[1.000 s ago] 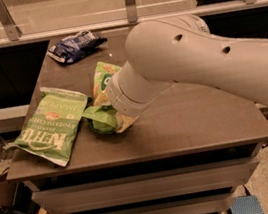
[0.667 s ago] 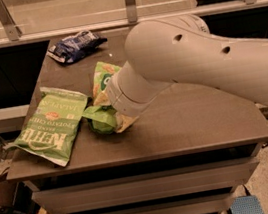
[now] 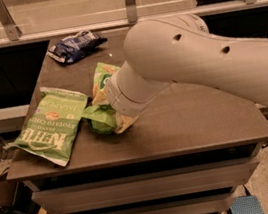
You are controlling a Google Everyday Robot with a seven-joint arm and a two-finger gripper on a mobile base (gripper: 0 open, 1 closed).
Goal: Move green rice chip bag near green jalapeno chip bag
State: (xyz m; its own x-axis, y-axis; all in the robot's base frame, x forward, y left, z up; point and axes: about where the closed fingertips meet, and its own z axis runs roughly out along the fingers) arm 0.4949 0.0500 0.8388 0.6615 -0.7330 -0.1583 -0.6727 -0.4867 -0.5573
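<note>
The green jalapeno chip bag (image 3: 51, 124) lies flat on the left part of the dark table (image 3: 192, 120), its white "Kettle" lettering upside down to the camera and its lower corner reaching the table's front edge. Behind it, near the back edge, sits 1 crumpled dark blue bag (image 3: 74, 45), well apart. Just right of the Kettle bag, touching its edge, lies the green rice chip bag (image 3: 102, 81), its lower half bunched up. The gripper (image 3: 119, 114) is down on that bunched part, mostly hidden behind the white arm (image 3: 203, 62) coming in from the right; I cannot tell whether it grips the bag.
</note>
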